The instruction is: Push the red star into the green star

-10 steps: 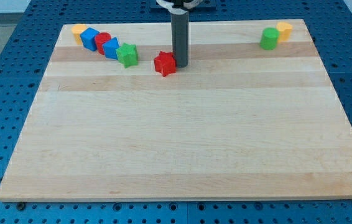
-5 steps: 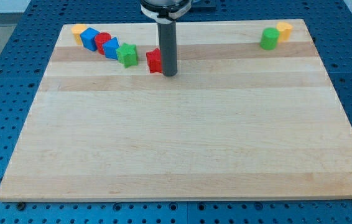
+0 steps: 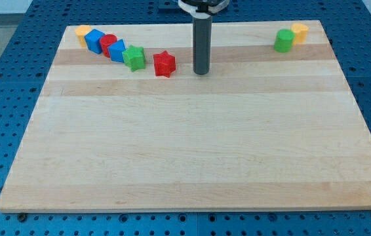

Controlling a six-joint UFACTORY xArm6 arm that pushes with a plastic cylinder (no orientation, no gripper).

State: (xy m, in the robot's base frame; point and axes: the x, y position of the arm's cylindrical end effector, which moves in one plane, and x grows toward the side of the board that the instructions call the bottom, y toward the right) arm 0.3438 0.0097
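The red star lies near the view's top, left of centre, on the wooden board. The green star is just to its left, with a small gap between them. My tip is to the right of the red star, apart from it by about a block's width. The rod rises straight up from the tip to the view's top edge.
A row of blocks runs up-left from the green star: a blue block, a red block, a blue block and a yellow block. A green block and a yellow block sit at the top right corner.
The red star slid left towards the green star, pushed by my tip. My tip then pulled back to the right, away from the red star.
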